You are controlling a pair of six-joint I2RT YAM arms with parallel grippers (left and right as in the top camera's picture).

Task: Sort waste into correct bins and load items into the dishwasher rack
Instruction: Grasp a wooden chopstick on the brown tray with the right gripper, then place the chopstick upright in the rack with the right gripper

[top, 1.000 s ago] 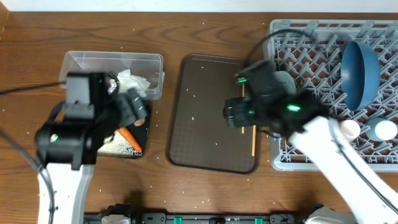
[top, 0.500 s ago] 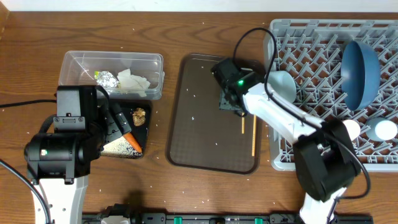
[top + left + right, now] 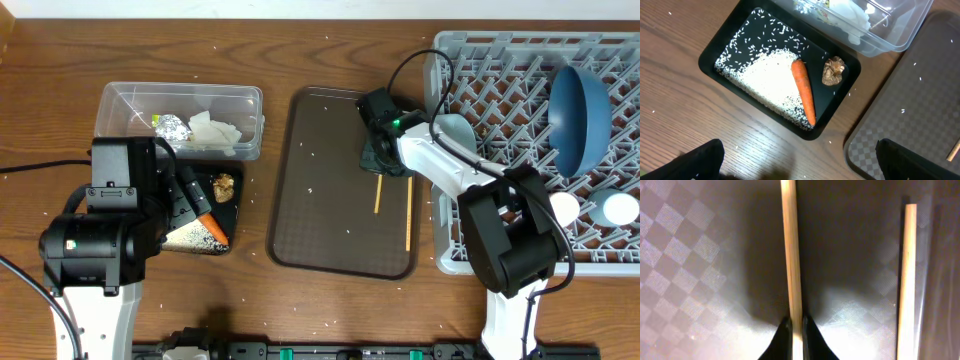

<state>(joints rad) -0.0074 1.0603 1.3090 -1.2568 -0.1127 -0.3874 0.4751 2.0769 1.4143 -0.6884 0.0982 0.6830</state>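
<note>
Right hand pinched shut on the middle of one chopstick, lying flat on brown tray; second chopstick near, apart. Lift level and slow: thin stick may pivot before rack

my right wrist picture is dim, with a white shine on the brown tray and a dark shadow beside the chopstick.

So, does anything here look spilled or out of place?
Yes. Loose white grains lie scattered over the brown tray and the wooden table, outside the black tray that holds the main heap.
</note>
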